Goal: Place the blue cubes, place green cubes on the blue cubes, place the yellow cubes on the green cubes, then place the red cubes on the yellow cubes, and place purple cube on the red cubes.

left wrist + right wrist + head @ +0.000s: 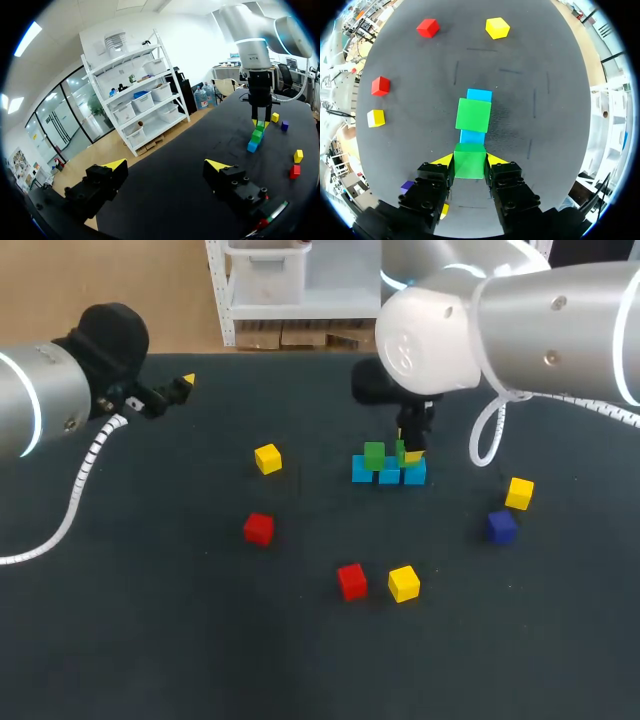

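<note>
The second green cube (469,159) is being set onto the row of blue cubes (479,95) by the right gripper (470,160), so the step in hand is being judged as the finishing of the green layer. The first green cube (473,114) is already being carried by that row, just left of the held one. For a clean placement the held cube is best being squared to the row and lowered straight until it is being borne fully by the blue beneath, beside its neighbour without nudging it. Whether it is resting there yet cannot be told. The right fingers (444,160) are being held a cube's width apart, clamped on the second green cube from two sides. The left gripper (166,167) is being held well apart from the stack — its fingers are spread wide, with nothing between them
</note>
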Robot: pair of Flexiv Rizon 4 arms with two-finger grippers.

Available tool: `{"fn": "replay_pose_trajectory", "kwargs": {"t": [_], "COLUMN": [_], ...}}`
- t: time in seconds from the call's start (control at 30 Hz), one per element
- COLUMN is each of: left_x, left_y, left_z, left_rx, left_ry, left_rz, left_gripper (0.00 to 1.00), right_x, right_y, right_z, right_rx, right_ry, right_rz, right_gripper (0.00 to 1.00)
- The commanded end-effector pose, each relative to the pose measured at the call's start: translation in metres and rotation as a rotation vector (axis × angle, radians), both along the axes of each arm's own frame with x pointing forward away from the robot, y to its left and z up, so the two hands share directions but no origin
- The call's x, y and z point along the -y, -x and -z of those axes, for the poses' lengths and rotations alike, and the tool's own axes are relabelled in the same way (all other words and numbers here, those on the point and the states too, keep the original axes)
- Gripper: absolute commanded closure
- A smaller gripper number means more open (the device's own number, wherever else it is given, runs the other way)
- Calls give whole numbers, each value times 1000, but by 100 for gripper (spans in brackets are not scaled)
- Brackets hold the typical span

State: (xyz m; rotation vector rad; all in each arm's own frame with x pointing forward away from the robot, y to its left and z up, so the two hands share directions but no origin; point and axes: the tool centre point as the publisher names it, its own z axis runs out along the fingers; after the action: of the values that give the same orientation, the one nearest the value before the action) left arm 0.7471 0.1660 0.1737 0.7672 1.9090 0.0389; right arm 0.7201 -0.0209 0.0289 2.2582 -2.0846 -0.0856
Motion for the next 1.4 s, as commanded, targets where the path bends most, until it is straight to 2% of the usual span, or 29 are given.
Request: {"fn": "replay_pose_trajectory", "kwargs": {"t": [0.03,0.8,0.83,1.0,1.1,1.13,1.17,1.2,1.4], "left_x": [1,1,1,1,1,1,1,1,1], "left_y": [0,0,0,0,0,0,0,0,0], "left_z": [1,1,1,1,1,1,1,1,1], "left_rx": [3,3,3,3,3,3,3,3,3], "left_ry": [-1,-1,-1,-1,-1,-1,-1,-1,-1], "left_rz": [-2,-2,-2,-2,-2,-2,-2,-2,-2], "left_gripper": [0,0,0,0,0,0,0,0,0], "right_x": [-1,-2,-2,-2,-2,-2,-2,-2,-1], "right_y": [0,-2,-2,-2,-1,-1,-1,-1,0], "right_z": [1,7,7,8,8,8,8,8,8], "right_rx": [-2,-12,-12,-14,-14,-14,-13,-13,-13], "right_ry": [2,9,8,9,11,12,13,14,12], "right_rz": [-4,-7,-7,-8,-11,-12,-13,-13,-13], "right_gripper": [100,100,97,68,58,51,16,0,0]}}
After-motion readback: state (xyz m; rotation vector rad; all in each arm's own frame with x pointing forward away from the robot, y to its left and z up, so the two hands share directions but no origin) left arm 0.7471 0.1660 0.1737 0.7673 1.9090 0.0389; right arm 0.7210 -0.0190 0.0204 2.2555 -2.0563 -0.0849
